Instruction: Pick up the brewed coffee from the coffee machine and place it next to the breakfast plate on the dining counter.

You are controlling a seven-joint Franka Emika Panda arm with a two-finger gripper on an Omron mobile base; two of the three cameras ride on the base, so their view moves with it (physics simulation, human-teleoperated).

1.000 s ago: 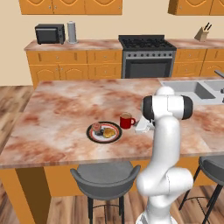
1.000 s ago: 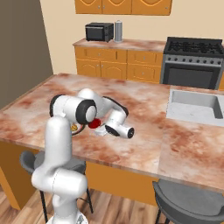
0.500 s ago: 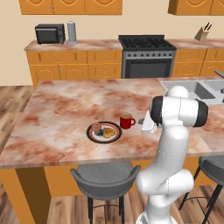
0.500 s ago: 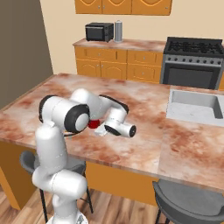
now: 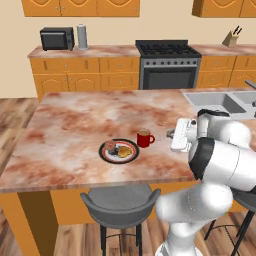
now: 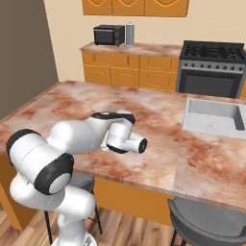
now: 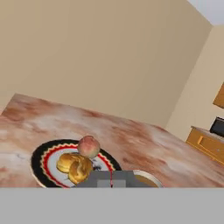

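Left base view: I see small red handled mug (image 5: 145, 138) upright just beside round dark-rimmed plate (image 5: 119, 151); claw state indeterminate.

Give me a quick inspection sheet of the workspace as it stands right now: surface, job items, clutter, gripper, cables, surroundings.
Surface: dining counter, marbled stone top, with an inset steel sink at the far right.
Job items: red mug of coffee stands upright on the counter just right of the breakfast plate, close beside it, not on it. The plate carries food pieces.
Clutter: nothing seen on the island top.
Gripper: gripper is right of the mug and apart from it; fingers too small to judge.
Cables: nothing seen.
Surroundings: grey stool under the island; microwave and stove along the back wall.
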